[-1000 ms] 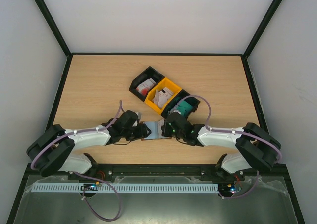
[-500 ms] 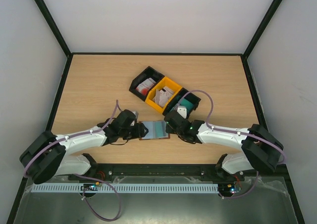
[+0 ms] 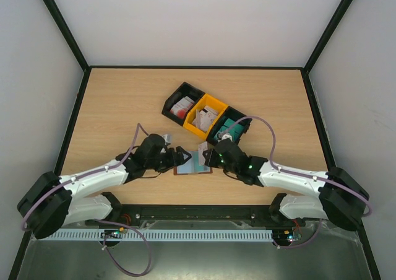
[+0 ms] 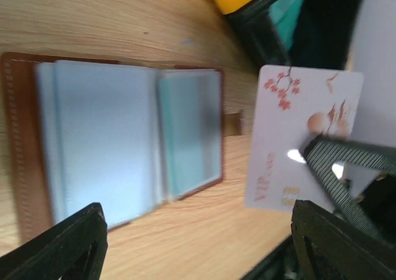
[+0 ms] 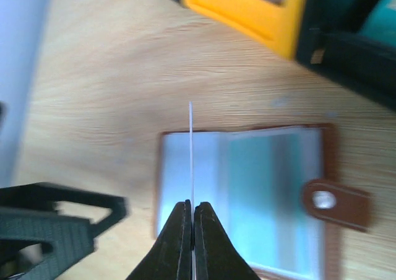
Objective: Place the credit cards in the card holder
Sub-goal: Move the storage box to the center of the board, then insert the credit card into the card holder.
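Note:
The card holder [image 3: 190, 163], a brown wallet, lies open on the table and shows pale grey-blue pockets [image 4: 117, 137]. A teal card sits in one pocket [image 5: 253, 187], and the snap tab [image 5: 335, 202] points right. My right gripper [image 3: 207, 153] is shut on a white credit card [image 4: 303, 137] with pink flowers. It holds the card on edge [image 5: 190, 144] just above the wallet's right side. My left gripper [image 3: 175, 158] is open and empty at the wallet's left edge, with its fingers [image 4: 62, 246] spread wide.
Three joined bins stand behind the wallet. A black bin [image 3: 181, 105] holds white and red cards, a yellow bin [image 3: 206, 117] holds white cards, and a black bin [image 3: 231, 129] holds teal cards. The frame walls run along the table edges.
The wallet now lies open. My right gripper has risen over the wallet with the white card. My left arm has risen and turned slightly.

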